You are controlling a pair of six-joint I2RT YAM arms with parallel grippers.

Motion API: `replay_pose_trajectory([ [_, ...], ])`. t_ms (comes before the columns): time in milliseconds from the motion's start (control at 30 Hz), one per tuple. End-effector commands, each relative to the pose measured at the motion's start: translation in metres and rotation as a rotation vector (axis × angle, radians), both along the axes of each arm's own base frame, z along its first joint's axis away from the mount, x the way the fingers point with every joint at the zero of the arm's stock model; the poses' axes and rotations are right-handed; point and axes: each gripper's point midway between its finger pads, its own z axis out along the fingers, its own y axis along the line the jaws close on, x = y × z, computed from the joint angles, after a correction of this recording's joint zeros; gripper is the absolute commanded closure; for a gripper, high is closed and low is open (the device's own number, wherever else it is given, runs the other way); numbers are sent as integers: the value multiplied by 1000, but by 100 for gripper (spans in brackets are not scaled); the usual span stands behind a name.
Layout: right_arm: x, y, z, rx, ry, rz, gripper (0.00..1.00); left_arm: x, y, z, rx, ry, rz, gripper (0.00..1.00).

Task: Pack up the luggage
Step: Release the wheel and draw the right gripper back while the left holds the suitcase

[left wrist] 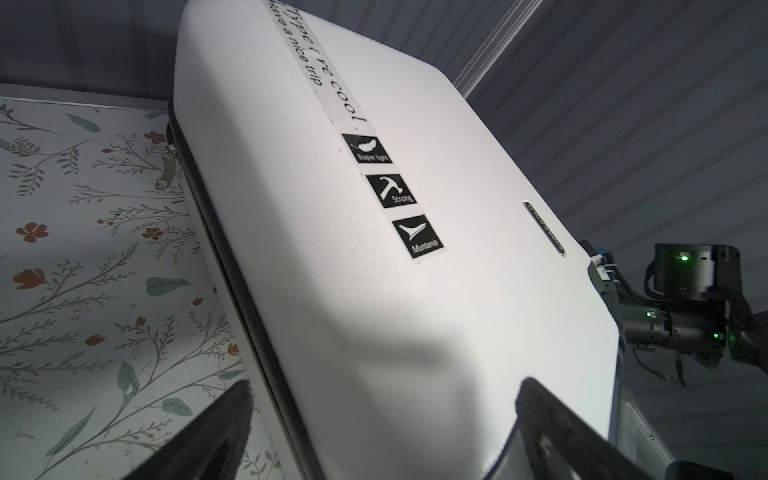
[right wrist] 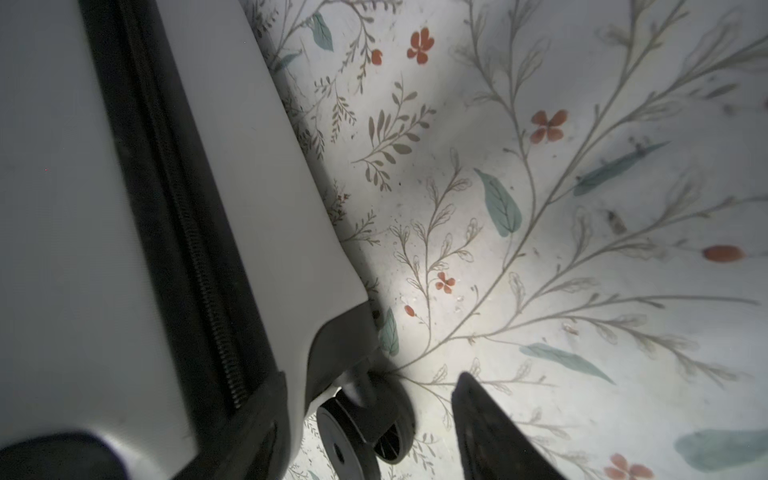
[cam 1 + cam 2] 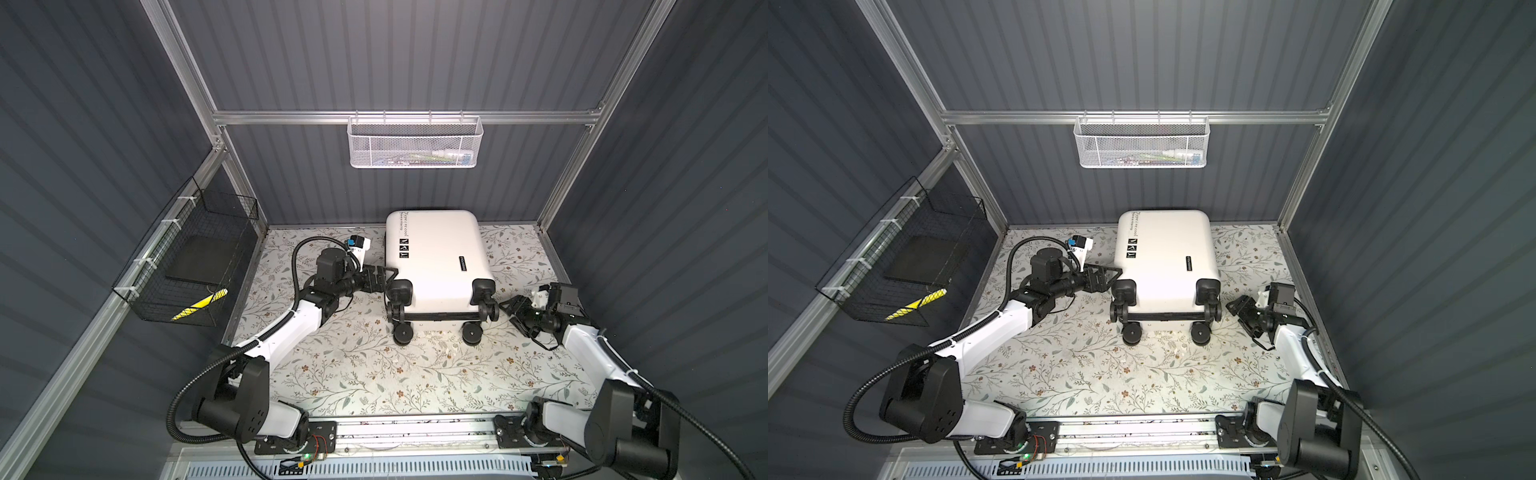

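Top views overhead, facing down, wrist views close on luggage

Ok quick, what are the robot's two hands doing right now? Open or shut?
Left gripper: open, fingers wide apart at the luggage side, holding nothing.
Right gripper: open, beside a luggage wheel, holding nothing.

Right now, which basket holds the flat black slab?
The black wire basket on the left wall; the slab lies inside, near a yellow-striped item. The white mesh basket on the back rail holds only small things.
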Motion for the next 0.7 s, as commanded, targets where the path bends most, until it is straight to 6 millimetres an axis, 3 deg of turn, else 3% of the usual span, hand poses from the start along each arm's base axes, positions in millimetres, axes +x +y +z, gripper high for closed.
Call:
replay_pose_trajectory([
  [0, 8, 3, -1, 30, -38, 8, 41, -1, -4, 5, -31, -5, -37, 0],
  [333, 18, 22, -13, 128, -33, 27, 46, 3, -10, 1, -48, 3, -57, 0],
  [667, 31, 66, -17, 177, -25, 85, 47, 5, -11, 3, -66, -7, -57, 0],
])
